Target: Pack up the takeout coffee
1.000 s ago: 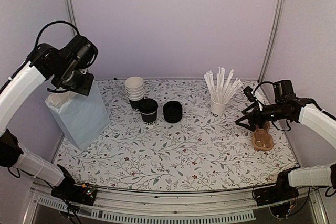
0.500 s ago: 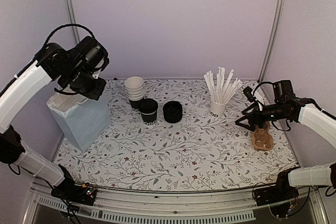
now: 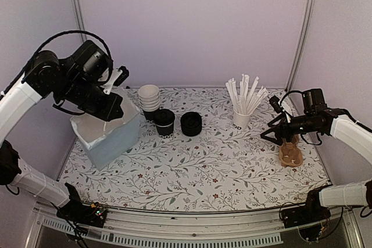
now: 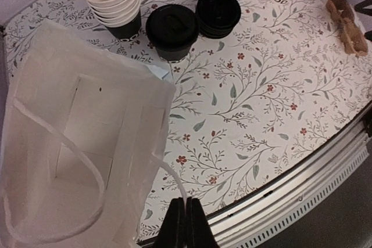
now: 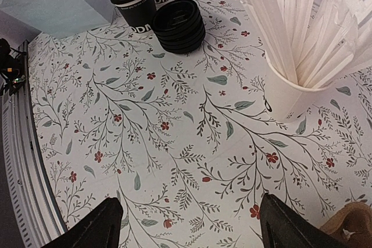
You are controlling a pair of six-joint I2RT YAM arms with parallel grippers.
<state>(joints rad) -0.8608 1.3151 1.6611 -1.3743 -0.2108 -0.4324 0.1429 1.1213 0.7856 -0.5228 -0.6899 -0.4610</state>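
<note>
- Moved since the earlier frame: the paper bag [image 3: 107, 140] has slid from the 9 o'clock edge of the table [image 3: 197, 166] toward the middle, and its mouth now gapes upward. The left arm has swung with it.
- Left gripper [image 4: 186, 225]: fingers pressed together. The wrist view shows a thin strip of the bag's near handle running into them, so I judge it pinched on the bag.
- Right gripper [image 5: 189, 201]: fingers wide apart, holding nothing. It hovers at the 3 o'clock edge, unchanged from the earlier frame, above the cardboard carrier [image 3: 290, 154].
- Takeout coffee [image 3: 164, 121]: upright on the table at 11 o'clock, lid on, not moved. It stands just beside the nested cups [image 3: 149, 100] and the stack of lids [image 3: 191, 124], at 2 o'clock from the bag.
- Straw cup [image 3: 241, 117]: at 1 o'clock, untouched.
- Step in hand, as I judge it: setting the bag ready and open. The coffee is not yet packed.
- Next move calls for: a free claw around the cup's wall, keeping it upright and lowering it through the mouth without snagging the handles. I would keep the bag steadied meanwhile.
</note>
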